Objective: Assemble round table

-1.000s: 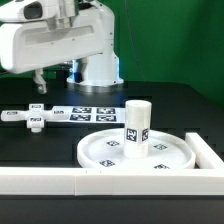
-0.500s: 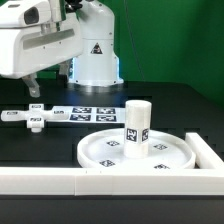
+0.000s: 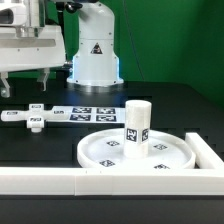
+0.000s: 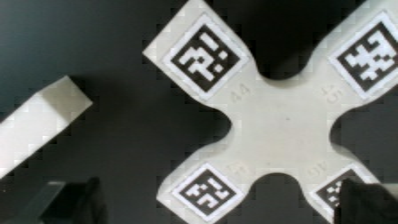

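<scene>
The flat cross-shaped foot piece [image 3: 33, 117] lies on the black table at the exterior view's left. In the wrist view it [image 4: 267, 110] fills the picture, tags up. My gripper [image 3: 27, 86] hangs open and empty above it, not touching. In the wrist view the gripper [image 4: 217, 205] has its dark fingertips [image 4: 71, 200] standing wide apart on either side of the piece. The round disc [image 3: 165, 158] lies near the front wall. The short post [image 3: 137, 124] stands upright on the disc.
The marker board [image 3: 88, 114] lies flat just beside the foot piece. A long white border wall [image 3: 60, 181] runs along the front and up the exterior view's right [image 3: 208, 152]. A white straight-edged strip [image 4: 45, 115] shows beside the foot piece in the wrist view.
The arm has swung toward the exterior view's left and turned, bringing the gripper over the foot piece. The disc, post and foot piece have not moved.
</scene>
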